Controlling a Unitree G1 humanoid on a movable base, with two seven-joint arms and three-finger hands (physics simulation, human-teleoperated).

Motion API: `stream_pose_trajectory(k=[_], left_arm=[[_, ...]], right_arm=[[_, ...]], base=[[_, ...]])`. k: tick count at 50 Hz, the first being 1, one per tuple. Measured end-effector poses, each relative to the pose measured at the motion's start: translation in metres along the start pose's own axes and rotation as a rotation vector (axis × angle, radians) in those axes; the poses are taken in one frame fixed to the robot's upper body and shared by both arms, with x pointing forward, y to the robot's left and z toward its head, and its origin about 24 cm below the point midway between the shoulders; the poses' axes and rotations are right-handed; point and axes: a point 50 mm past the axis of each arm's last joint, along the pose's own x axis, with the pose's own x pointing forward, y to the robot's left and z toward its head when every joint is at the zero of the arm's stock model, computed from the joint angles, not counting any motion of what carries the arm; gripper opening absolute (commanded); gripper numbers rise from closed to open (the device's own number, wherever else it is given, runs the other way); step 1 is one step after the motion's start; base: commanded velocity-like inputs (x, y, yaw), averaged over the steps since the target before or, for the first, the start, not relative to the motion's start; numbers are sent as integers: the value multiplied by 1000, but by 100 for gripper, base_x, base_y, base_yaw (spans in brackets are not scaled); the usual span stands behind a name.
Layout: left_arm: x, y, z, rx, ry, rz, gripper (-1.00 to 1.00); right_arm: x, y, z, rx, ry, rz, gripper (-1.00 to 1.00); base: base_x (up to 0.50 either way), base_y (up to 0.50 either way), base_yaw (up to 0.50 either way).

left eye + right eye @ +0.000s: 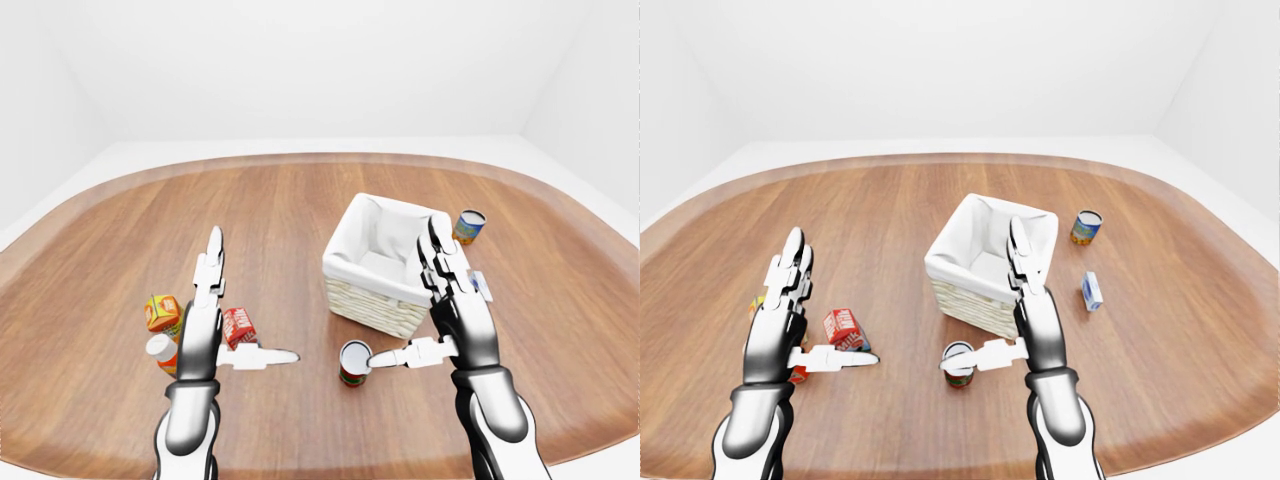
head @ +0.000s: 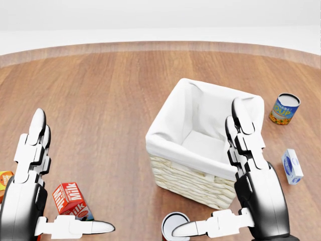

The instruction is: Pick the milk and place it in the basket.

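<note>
The milk [image 2: 71,200], a small red carton with white lettering, stands on the wooden table [image 2: 100,100] at the head view's lower left. My left hand [image 2: 70,173] hovers open above it, fingers up and thumb pointing right, just below the carton. The wicker basket [image 2: 185,178], lined with white cloth, sits right of centre and looks empty inside. My right hand [image 2: 206,166] is open in front of the basket's right side, holding nothing.
A red tomato can [image 1: 354,362] stands below the basket, beside my right thumb. An orange juice carton [image 1: 162,312] and a white-capped bottle [image 1: 160,350] lie left of the milk. A blue soup can [image 2: 284,109] and a small blue-white box [image 2: 292,166] sit right of the basket.
</note>
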Motion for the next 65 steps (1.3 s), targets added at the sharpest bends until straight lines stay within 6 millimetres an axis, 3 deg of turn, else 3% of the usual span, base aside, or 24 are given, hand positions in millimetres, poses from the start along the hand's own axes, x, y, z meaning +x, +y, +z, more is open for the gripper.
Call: stream_pose_trajectory(k=[19,29,46,65], left_arm=[[3,1,1,-3,9,-7,100],[22,10,-1,83,17,30,100],[58,29,-3,264,20,62,100],[84,11,-36,650,97,-47,100]], right_arm=[[-3,3,-5,-15,25,5,100],[-3,6,-5,-17,28,16,100],[-3,6,-4,-13,24,15,100],[-3,6,-6,-7,27,12,100]], base=[[5,1,0],[0,0,0],[0,0,0],[0,0,0]])
